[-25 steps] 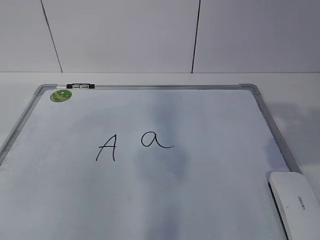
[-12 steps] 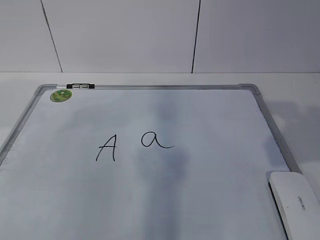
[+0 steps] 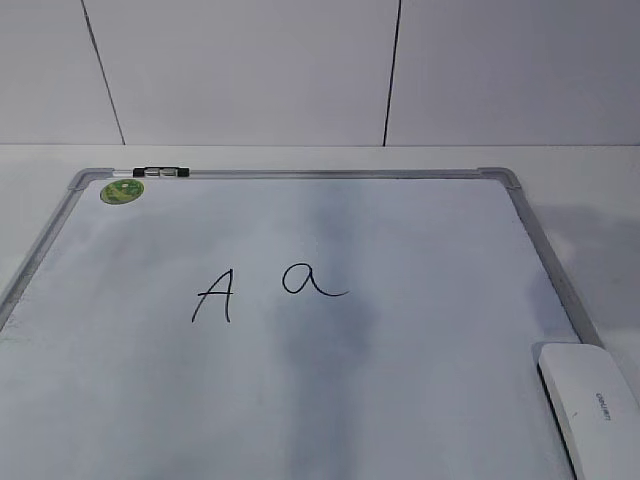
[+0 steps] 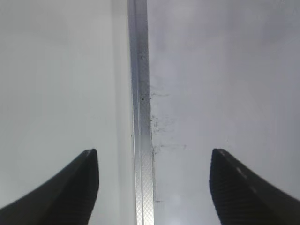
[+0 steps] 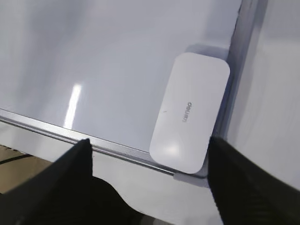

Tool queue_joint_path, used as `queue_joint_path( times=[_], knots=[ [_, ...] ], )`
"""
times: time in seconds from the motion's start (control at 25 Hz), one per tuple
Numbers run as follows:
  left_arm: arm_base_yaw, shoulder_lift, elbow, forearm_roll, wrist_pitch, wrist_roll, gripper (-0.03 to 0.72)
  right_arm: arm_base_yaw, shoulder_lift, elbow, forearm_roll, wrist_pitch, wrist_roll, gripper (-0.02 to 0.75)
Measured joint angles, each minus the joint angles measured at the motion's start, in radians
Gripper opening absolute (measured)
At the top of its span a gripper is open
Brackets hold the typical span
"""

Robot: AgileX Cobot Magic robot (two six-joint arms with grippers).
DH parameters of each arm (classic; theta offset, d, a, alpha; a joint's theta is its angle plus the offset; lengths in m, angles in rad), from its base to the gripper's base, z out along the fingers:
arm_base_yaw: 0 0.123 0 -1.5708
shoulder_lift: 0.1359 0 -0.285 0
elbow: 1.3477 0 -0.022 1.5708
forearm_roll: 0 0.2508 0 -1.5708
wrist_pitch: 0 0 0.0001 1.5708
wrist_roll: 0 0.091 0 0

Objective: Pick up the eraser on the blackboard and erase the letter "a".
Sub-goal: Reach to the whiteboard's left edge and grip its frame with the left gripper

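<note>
Blackboard [image 3: 430, 260]: a white dry-erase surface in a silver-grey frame with rounded corner caps, lying flat, a round green sticker at its 10 o'clock corner. Letter "a" [image 3: 312, 280]: thin black cursive with a trailing tail, intact, near the board's centre. Eraser [image 3: 592, 405]: white rounded oblong with grey lettering, lying flat in the 5 o'clock corner, against the frame.

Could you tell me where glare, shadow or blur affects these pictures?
Exterior view: a soft dark shadow falls down the blackboard below the letter "a". Right wrist view: a bright glare streak left of the eraser. Left wrist view: close-up, slightly blurred.
</note>
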Motion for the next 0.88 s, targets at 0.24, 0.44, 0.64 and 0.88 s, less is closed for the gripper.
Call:
queue_joint_path(
  times=[0.24,0.44,0.64,0.88],
  knots=[
    [0.0,0.094,0.0,-0.002,-0.044,0.0,0.55,0.0,0.0,0.11,-0.039,-0.068,0.024,0.649],
    [0.0,0.108,0.0,-0.002,-0.086,0.0,0.55,0.0,0.0,0.138,-0.008,-0.098,0.046,0.655],
    [0.0,0.108,0.0,-0.002,-0.098,0.0,0.55,0.069,0.027,0.138,0.012,-0.107,0.048,0.653],
    [0.0,0.108,0.0,-0.002,-0.104,0.0,0.55,0.099,0.117,0.138,-0.137,-0.12,0.131,0.652]
  ],
)
